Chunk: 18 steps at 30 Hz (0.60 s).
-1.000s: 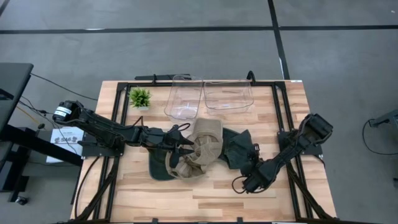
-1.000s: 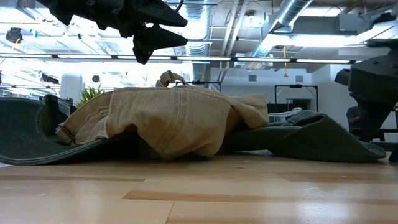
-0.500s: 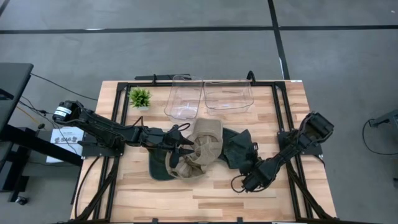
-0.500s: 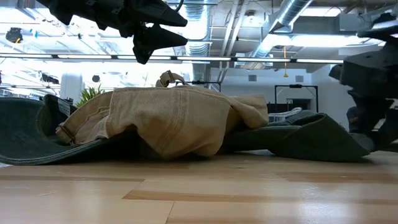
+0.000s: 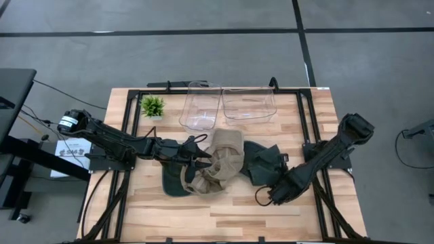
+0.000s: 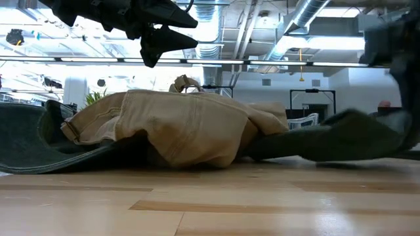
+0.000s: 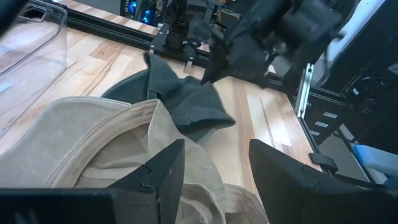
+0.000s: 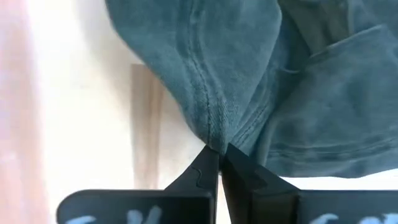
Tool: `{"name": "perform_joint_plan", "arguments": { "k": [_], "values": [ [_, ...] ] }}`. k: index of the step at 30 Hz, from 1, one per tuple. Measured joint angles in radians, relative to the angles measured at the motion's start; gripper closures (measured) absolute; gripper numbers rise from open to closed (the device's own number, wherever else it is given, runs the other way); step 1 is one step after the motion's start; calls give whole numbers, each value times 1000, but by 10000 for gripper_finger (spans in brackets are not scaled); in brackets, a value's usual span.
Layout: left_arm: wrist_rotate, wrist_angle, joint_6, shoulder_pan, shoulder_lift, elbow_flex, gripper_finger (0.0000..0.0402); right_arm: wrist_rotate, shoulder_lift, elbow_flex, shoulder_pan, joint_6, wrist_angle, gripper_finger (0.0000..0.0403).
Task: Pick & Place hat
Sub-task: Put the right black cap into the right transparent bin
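Lifted since before, green hat (image 5: 261,161) in clenched right pincer (image 8: 217,163); thin edge pinch may slip. Left pincer (image 7: 211,163) open.

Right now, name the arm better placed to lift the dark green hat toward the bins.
Right. The right gripper is already pinched shut on the dark green hat; the left gripper hangs open over the tan hat.
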Motion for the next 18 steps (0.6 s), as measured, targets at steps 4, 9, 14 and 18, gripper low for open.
{"name": "perform_joint_plan", "arguments": {
  "k": [4,9,14,18],
  "values": [
    [0,0,0,0,0,0,224,-39,-73,71,13,2,-46,400],
    [0,0,0,0,0,0,224,-52,-154,178,19,2,-113,401],
    [0,0,0,0,0,0,224,-43,-227,256,19,-15,-137,402],
    [0,0,0,0,0,0,224,-41,-266,292,19,-43,-135,402]
  ]
}}
